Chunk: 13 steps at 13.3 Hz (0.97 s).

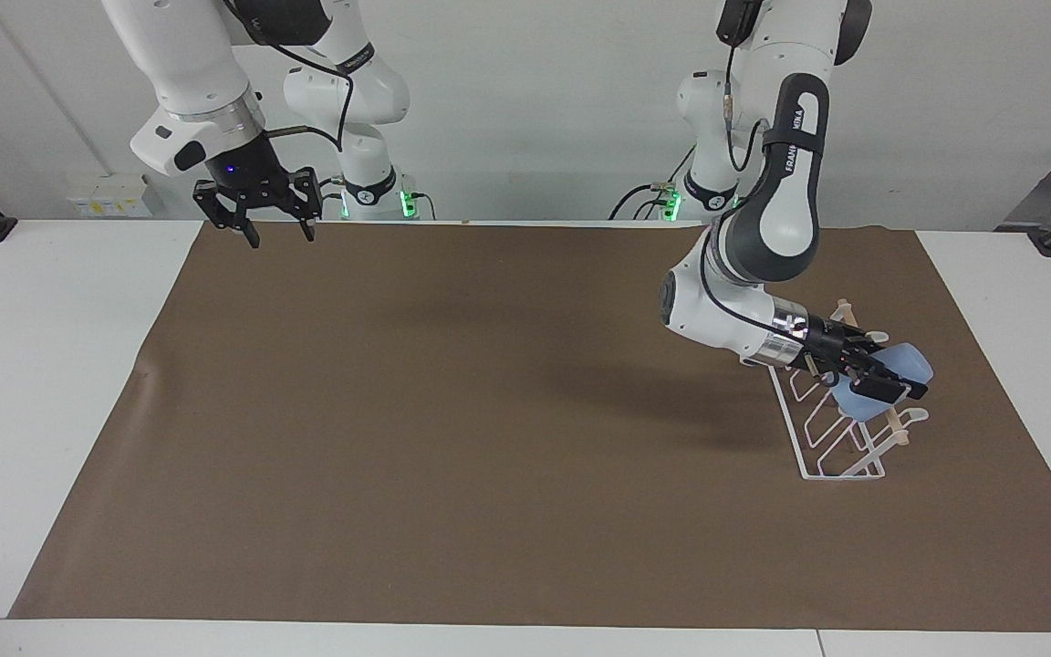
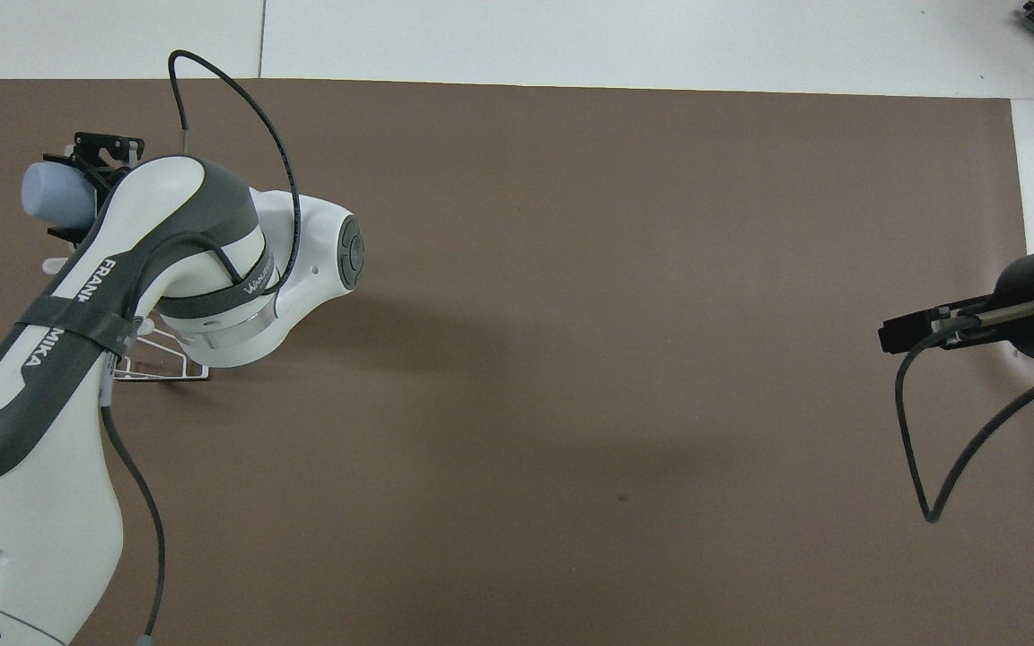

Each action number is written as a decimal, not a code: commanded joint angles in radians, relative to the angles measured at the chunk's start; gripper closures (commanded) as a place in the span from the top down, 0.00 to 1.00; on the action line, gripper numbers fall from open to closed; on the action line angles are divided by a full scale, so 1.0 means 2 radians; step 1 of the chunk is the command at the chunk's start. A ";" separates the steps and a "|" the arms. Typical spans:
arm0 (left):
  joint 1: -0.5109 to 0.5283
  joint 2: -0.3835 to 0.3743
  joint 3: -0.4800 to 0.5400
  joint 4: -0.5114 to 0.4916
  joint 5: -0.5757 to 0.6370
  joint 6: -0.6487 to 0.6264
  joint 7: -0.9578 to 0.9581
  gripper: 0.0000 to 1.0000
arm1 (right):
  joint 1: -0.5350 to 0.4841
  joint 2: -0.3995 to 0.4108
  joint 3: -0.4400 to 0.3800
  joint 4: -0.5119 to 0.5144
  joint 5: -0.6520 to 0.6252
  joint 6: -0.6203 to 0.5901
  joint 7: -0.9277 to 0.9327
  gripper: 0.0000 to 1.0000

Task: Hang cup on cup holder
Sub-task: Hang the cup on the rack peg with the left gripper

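- While the facing view looks across the table, the left gripper [image 1: 868, 372] holds the cup [image 1: 890, 376], pinched tight across its side.
- The cup is tipped over, up in the air, right over the cup holder [image 1: 840, 429], close to the wooden stick [image 1: 890, 415] on top.
- I cannot tell if the cup touches a prong yet.
- The right gripper [image 1: 257, 203] waits high over the brown mat [image 1: 489, 411] edge, with its fingers apart and nothing in them.
- From the overhead view, the cup [image 2: 57, 197] pokes out past the left gripper [image 2: 91, 184], and the arm hides most of the cup holder [image 2: 162, 368].
- The right gripper [image 2: 916, 330] is side-on here.
- The cup looks light and thin. It looks smooth, so it might slip. It may bend if squeezed hard.
- With no handle, the best hold is a soft pinch across the side.
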 commanded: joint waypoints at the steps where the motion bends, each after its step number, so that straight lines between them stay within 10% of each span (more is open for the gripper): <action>1: 0.001 -0.002 0.001 -0.015 0.023 -0.001 -0.024 0.00 | 0.017 0.006 -0.008 0.014 -0.008 -0.017 0.023 0.76; 8: 0.004 -0.009 0.001 -0.043 0.026 0.004 -0.042 0.00 | 0.008 0.001 -0.010 0.009 -0.008 -0.026 0.027 1.00; 10: 0.003 -0.010 0.001 -0.045 0.026 0.006 -0.043 0.81 | 0.005 0.001 -0.010 0.012 -0.008 -0.024 0.061 1.00; 13: 0.001 -0.010 0.001 -0.044 0.026 0.006 -0.042 0.87 | 0.004 0.000 -0.009 0.011 -0.008 -0.021 0.068 1.00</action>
